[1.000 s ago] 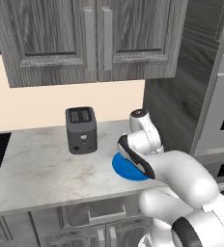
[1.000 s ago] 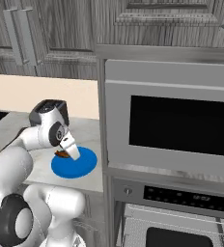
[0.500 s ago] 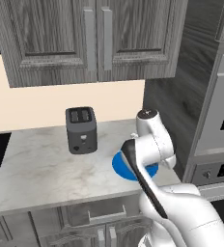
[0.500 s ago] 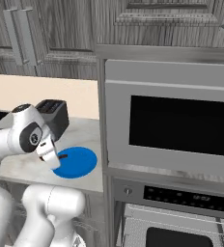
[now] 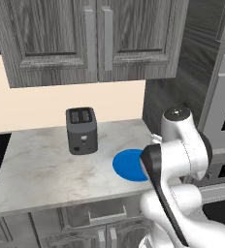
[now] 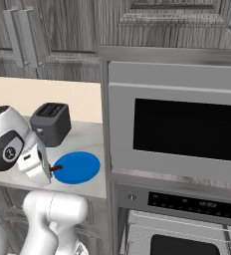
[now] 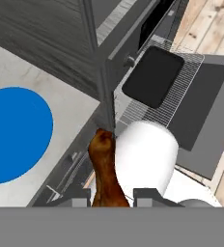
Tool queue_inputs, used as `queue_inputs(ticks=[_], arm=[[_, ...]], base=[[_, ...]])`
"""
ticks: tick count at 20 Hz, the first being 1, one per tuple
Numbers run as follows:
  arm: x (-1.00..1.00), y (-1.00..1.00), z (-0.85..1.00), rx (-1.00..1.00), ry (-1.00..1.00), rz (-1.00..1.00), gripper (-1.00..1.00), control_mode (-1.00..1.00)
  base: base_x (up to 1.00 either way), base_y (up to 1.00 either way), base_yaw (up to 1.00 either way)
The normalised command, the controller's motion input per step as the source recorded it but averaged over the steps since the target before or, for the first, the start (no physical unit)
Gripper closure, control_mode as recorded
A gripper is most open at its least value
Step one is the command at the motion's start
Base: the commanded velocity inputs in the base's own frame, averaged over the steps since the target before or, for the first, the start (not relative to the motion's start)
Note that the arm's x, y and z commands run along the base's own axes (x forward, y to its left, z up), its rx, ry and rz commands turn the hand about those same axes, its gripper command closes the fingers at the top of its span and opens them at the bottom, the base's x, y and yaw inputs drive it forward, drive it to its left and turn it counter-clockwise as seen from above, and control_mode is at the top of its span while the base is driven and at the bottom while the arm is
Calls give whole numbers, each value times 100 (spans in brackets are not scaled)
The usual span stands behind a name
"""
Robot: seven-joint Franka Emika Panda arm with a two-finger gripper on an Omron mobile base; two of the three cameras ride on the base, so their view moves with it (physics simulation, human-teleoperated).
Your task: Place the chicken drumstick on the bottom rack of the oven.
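Reddish-brown, lumpy chicken drumstick (image 7: 105, 171) clamped between 2 fingers of gripper (image 7: 109, 197), left of oven (image 7: 152, 91); wire rack (image 7: 181, 82), round blue plate (image 7: 12, 132).

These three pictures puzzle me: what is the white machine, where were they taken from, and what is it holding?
It is a white robot arm in a computer-drawn kitchen. Two cameras sit behind it, one to its left and one to its right, looking over the counter. The third rides on its hand and looks along the gripper. On the counter stand a toaster and a blue plate, now bare. The gripper is shut on the drumstick. To the right of the counter the oven stands open, its rack carrying a dark tray.
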Motion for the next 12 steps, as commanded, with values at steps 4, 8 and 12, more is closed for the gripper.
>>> queue_inputs(ticks=[4, 8, 12], arm=[[-53, -39, 0, 2, -24, 0, 100, -100], [-42, -63, 0, 14, -17, 4, 100, -100], [-45, -99, 0, 18, -16, 8, 100, -100]], base=[[0, 0, 0], [0, 0, 0], [0, 0, 0]])
